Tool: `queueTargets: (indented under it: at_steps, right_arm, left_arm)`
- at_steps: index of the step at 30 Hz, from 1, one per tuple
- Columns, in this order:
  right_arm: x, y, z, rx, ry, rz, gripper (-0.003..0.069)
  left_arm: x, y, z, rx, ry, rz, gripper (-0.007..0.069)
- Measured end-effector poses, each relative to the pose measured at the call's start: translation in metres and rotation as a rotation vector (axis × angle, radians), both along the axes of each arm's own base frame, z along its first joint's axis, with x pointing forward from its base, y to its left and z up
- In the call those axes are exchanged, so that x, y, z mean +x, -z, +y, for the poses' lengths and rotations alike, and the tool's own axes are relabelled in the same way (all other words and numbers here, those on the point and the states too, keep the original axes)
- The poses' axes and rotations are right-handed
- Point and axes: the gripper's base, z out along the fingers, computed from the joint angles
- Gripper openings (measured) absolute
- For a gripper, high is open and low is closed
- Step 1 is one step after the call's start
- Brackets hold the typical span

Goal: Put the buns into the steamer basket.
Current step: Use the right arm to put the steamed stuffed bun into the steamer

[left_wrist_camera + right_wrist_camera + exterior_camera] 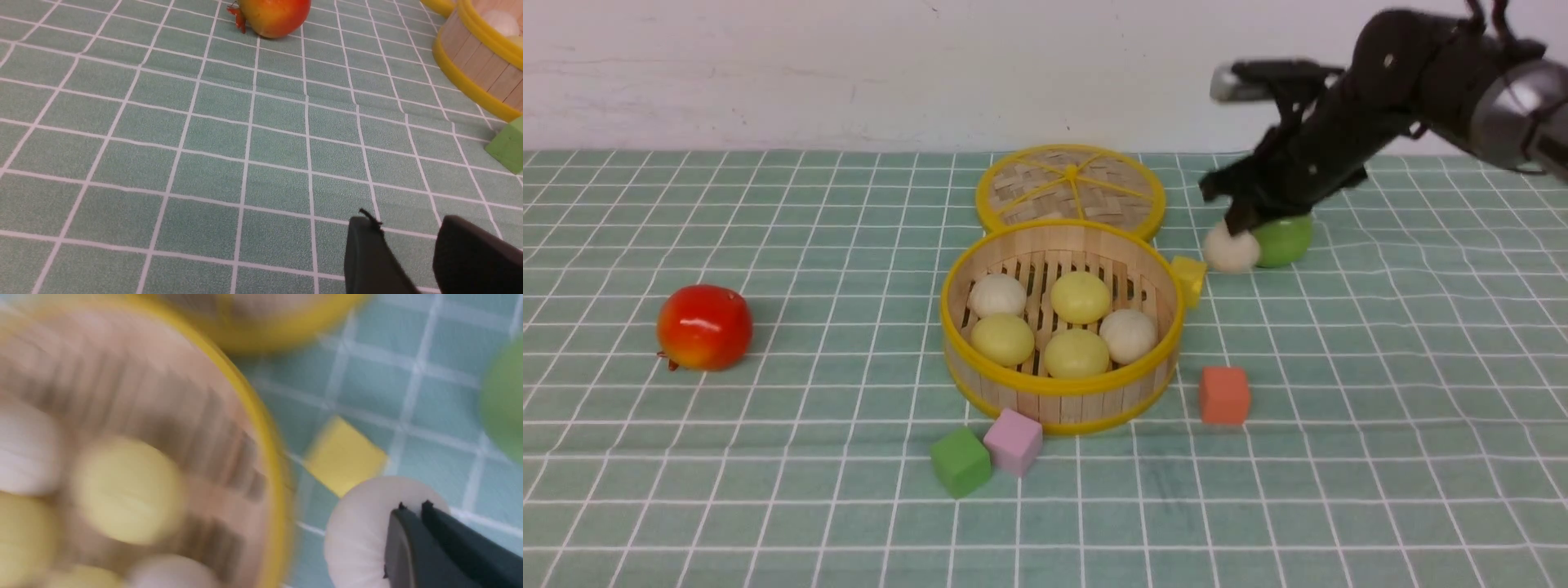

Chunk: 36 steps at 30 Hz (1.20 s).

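Observation:
The steamer basket (pixel 1058 385) stands at the table's middle and holds several buns, pale yellow (pixel 1080 296) and off-white (pixel 1128 336). One more off-white bun (pixel 1227 253) is to the basket's right, near a green apple (pixel 1286 241). My right gripper (pixel 1241 222) carries that bun above the table. In the right wrist view its fingers (pixel 412 510) are pinched nearly together on the top of this bun (pixel 359 531), and the basket (pixel 261 428) is blurred beside it. My left gripper (pixel 408 223) hangs open over bare cloth with nothing between its fingers.
The woven lid (pixel 1070 189) lies behind the basket. A yellow cube (pixel 1191 279) touches the basket's right side. A red apple (pixel 704 327) sits far left. Green (pixel 961 462), pink (pixel 1014 442) and orange (pixel 1224 395) cubes lie in front of the basket.

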Motion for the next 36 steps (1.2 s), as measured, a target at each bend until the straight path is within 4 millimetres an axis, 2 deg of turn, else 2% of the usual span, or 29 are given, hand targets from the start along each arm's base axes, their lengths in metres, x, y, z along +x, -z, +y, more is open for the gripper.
queueTargets:
  at_steps: [2, 5, 10, 11, 14, 17, 25, 36]
  right_arm:
    - [0.000, -0.010, 0.006, 0.076, -0.024, -0.028, 0.0000]
    - [0.000, -0.014, 0.013, 0.154, -0.053, -0.041, 0.0000]
    - [0.005, 0.005, 0.021, 0.232, -0.077, -0.001, 0.0000]
    - [0.006, 0.006, 0.021, 0.233, -0.077, 0.003, 0.0000]
    - [0.011, 0.030, 0.023, 0.242, -0.082, 0.060, -0.0001]
    - [0.012, 0.041, 0.026, 0.246, -0.099, 0.083, -0.0001]
    - [0.007, 0.042, 0.043, 0.238, -0.152, 0.077, -0.0001]
    - [0.008, 0.045, 0.042, 0.178, -0.159, 0.059, -0.0001]
  left_arm:
    - [0.000, 0.000, 0.000, 0.000, 0.000, 0.000, 0.0238]
    - [0.000, 0.000, 0.000, 0.000, 0.000, 0.000, 0.0238]
    - [0.000, 0.000, 0.000, 0.000, 0.000, 0.000, 0.0238]
    - [0.000, 0.000, 0.000, 0.000, 0.000, 0.000, 0.0238]
    - [0.000, 0.000, 0.000, 0.000, 0.000, 0.000, 0.0238]
    - [0.000, 0.000, 0.000, 0.000, 0.000, 0.000, 0.0238]
    - [0.000, 0.000, 0.000, 0.000, 0.000, 0.000, 0.0238]
    - [0.000, 0.000, 0.000, 0.000, 0.000, 0.000, 0.0238]
